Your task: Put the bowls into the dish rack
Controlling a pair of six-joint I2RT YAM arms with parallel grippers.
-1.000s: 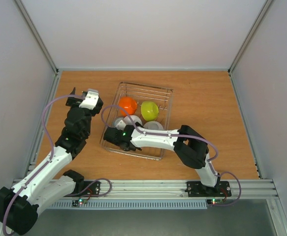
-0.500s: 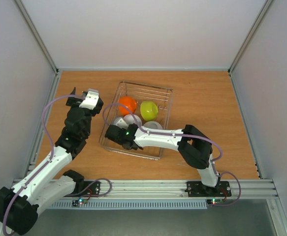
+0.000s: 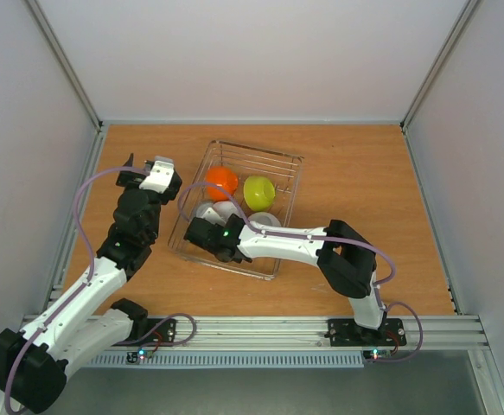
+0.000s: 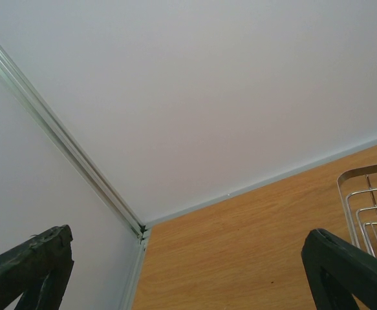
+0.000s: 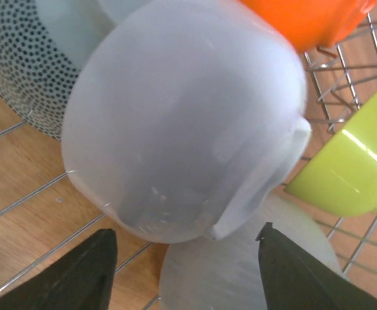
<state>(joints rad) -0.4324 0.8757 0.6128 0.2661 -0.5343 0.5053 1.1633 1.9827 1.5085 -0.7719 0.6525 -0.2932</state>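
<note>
Hiding part of the rack [image 3: 260,157], the right gripper [image 5: 185,239] faces a smooth white bowl [image 5: 175,129], hold unclear; the left gripper [image 4: 188,232] is wide open, empty.

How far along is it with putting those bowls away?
Nearly done, it seems. The orange bowl, lime green bowl, grey bowl and two white bowls already sit inside the dish rack. The right fingers hover apart at one white bowl, perhaps nudging it; the left fingers stand open, empty. With all five inside, little looks left.
</note>
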